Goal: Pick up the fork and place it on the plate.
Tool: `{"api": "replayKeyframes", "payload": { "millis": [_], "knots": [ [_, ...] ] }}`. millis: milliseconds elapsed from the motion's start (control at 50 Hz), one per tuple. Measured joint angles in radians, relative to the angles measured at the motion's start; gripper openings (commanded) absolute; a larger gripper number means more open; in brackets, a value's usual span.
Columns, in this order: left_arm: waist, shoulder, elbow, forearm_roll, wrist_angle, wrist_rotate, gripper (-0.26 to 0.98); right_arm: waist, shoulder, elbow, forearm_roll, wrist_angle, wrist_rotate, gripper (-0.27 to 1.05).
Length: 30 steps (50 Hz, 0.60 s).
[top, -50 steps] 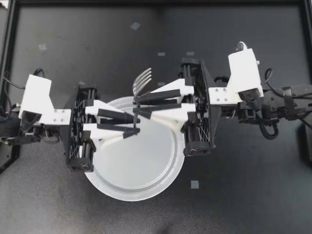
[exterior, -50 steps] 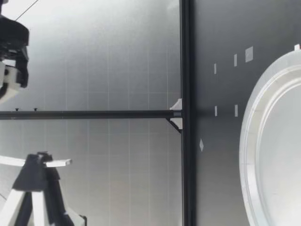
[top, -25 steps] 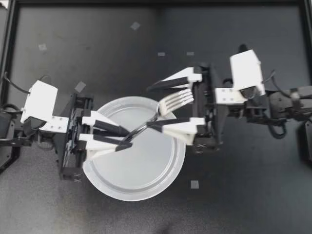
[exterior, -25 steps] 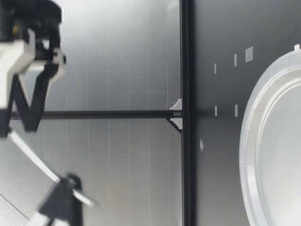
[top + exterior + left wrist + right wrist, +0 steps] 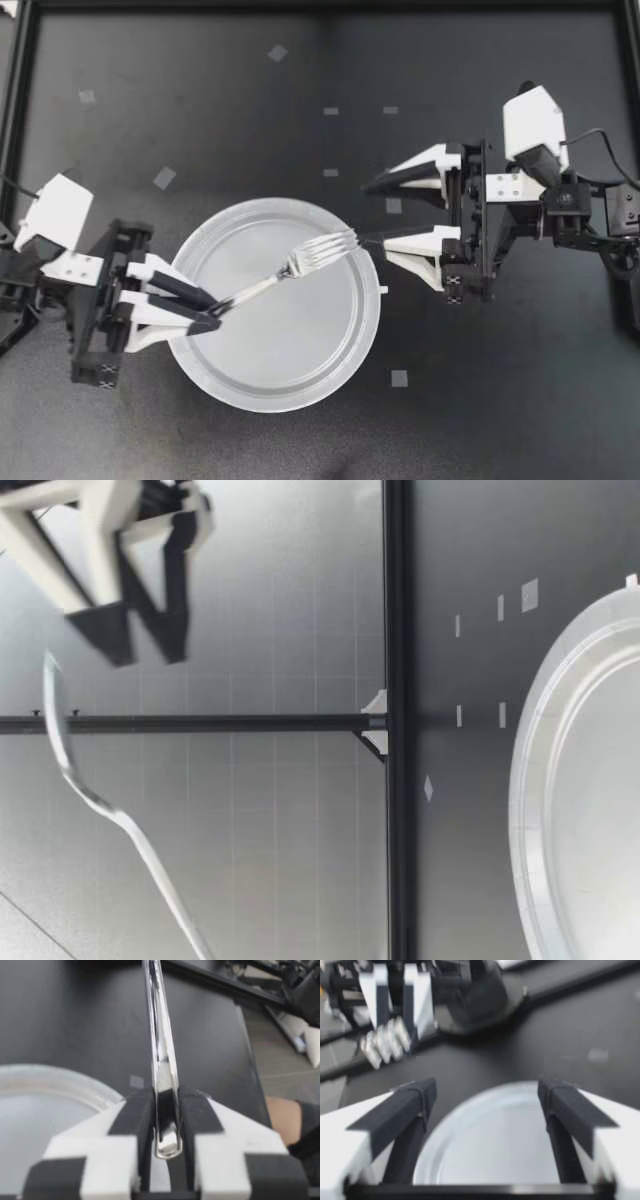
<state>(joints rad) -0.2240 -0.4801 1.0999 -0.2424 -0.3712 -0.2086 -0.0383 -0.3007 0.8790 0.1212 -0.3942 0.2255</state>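
The fork [image 5: 290, 266] is being gripped by the end of its handle in the left claw [image 5: 210, 315], whose fingers are being pressed against it from both sides. Its tines are being pointed out ahead of that claw, raised above the plate [image 5: 300, 400]. The right claw [image 5: 367, 212] is being held wide open and empty, just beside the plate's rim over the tabletop [image 5: 200, 120].
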Motion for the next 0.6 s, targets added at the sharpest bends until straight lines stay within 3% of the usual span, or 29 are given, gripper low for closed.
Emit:
{"api": "replayKeyframes", "payload": {
  "millis": [240, 520, 600],
  "knots": [
    [-0.02, -0.028, 0.054, -0.002, 0.017, -0.077, 0.05, 0.0, -0.026, 0.032, -0.005, 0.064, 0.029, 0.78],
    [-0.038, 0.025, 0.069, -0.002, 0.245, -0.184, 0.05, 0.0, -0.074, 0.063, -0.002, 0.14, 0.061, 0.78],
    [-0.067, 0.055, 0.067, -0.002, 0.33, -0.206, 0.05, 0.0, -0.075, 0.063, -0.002, 0.143, 0.063, 0.78]
  ]
}}
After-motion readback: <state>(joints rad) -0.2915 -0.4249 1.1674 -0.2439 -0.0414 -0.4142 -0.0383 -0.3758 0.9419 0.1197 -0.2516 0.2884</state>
